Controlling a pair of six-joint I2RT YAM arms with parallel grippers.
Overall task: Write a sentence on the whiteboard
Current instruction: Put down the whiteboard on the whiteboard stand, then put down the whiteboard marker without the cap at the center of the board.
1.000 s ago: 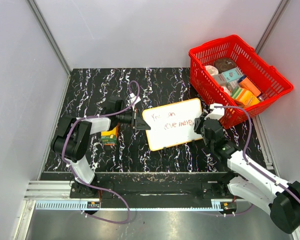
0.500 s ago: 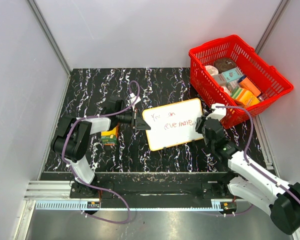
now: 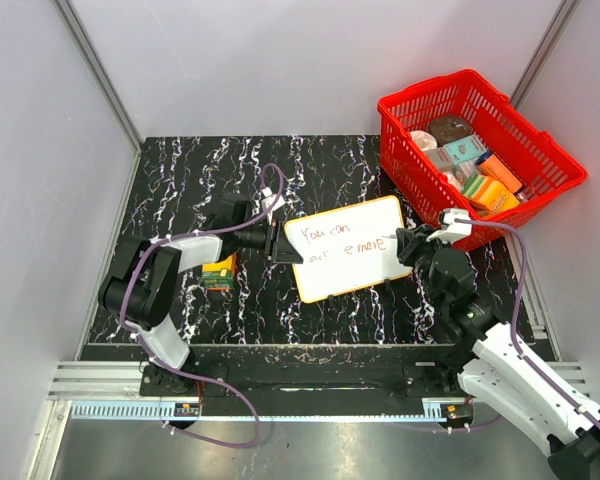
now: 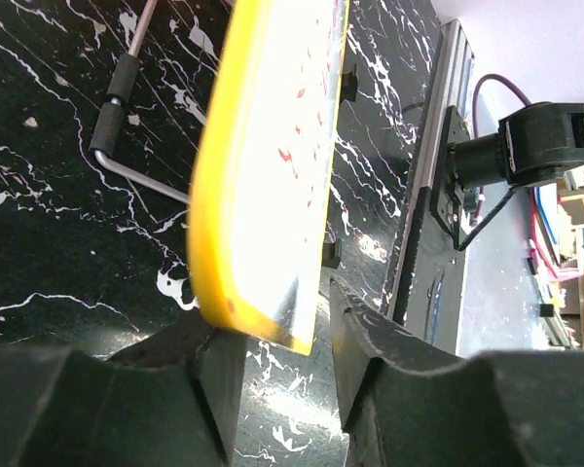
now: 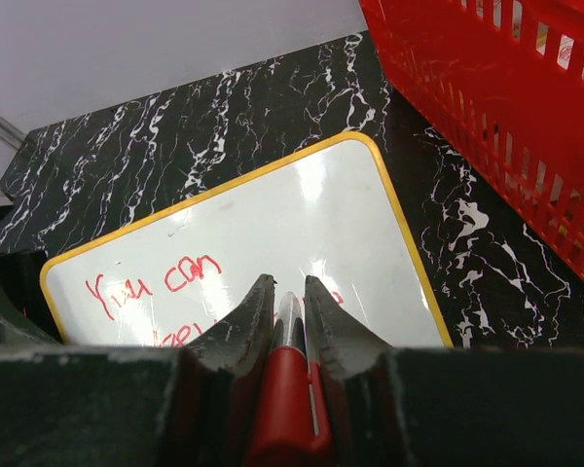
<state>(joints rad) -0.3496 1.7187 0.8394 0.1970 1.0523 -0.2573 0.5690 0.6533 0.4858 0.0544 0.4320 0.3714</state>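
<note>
A small white rectangular whiteboard (image 3: 345, 250) with rounded corners and a thin orange-yellow rim sits near the middle of the black, white-veined marble-patterned bench (image 3: 180, 180). It is turned askew, so its right end points toward the back right corner. The sentence (image 3: 325, 238) runs across it in thin red handwriting in two short lines. The upper line reads "You can"; the lower one is hard to make out.

The left gripper (image 3: 280, 243) reaches in from the left to the board's left edge. In the left wrist view its fingers (image 4: 365, 331) stand parted on either side of the yellow rim. A strip of bench shows between the rim and one finger, so they are not clamped on it. A thin bent metal rod with a black sleeve (image 4: 122, 92) behind the board is part of its stand.

The right gripper (image 3: 408, 245) is at the board's right edge, its fingers pinched tight on a red marker with a pale tip (image 5: 286, 379). The tip points over the board's right part, just right of the writing. I cannot tell whether it touches the surface.

A red plastic lattice basket (image 3: 425, 88) stands at the back right corner of the bench, filled with small boxes and packets. A small orange and green box (image 3: 218, 272) lies on the bench under the left arm, left of the board.
</note>
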